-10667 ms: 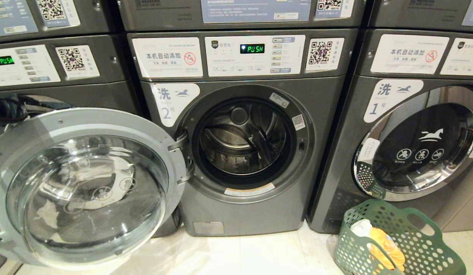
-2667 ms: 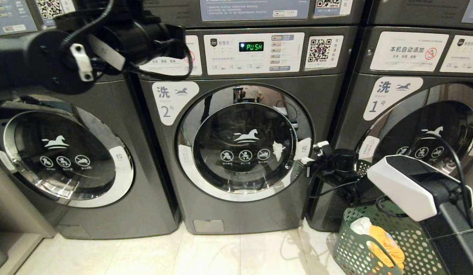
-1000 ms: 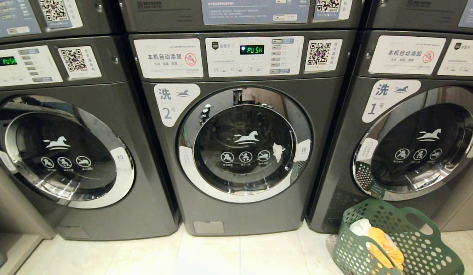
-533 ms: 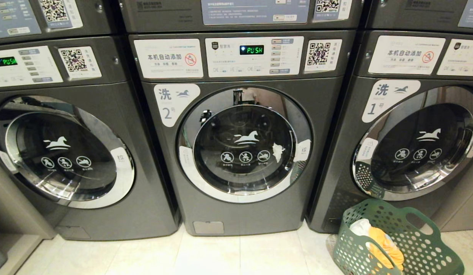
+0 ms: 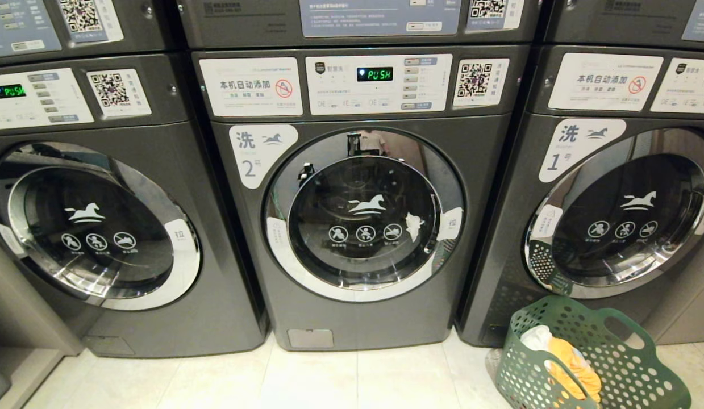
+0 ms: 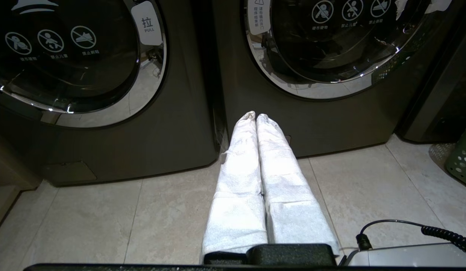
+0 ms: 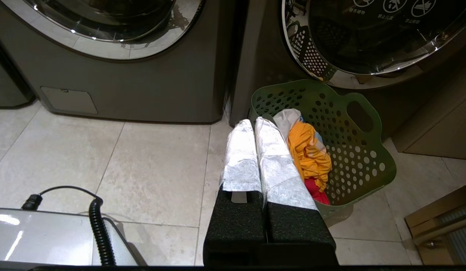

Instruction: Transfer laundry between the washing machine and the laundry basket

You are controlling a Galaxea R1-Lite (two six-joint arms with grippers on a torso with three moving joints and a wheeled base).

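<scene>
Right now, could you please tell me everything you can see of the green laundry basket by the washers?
The green perforated plastic laundry basket stands upright on the pale tiled floor, in front of the grey washing machine marked 1. Round holes cover its walls, and cut-out handles sit near the rim. Inside lies crumpled white, orange and red laundry. No tool touches it.

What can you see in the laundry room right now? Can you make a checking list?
Surface: pale tiled floor, bare in front of the machines.
Job's things: washing machine 2, door shut; green laundry basket on the floor, holding orange and white laundry.
Clutter: nothing seen.
Grippers: left gripper shut, empty, above the floor; right gripper shut, empty, near the basket.
Cables: coiled black cable by the right arm.
Surroundings: neighbouring washers, doors shut.
</scene>
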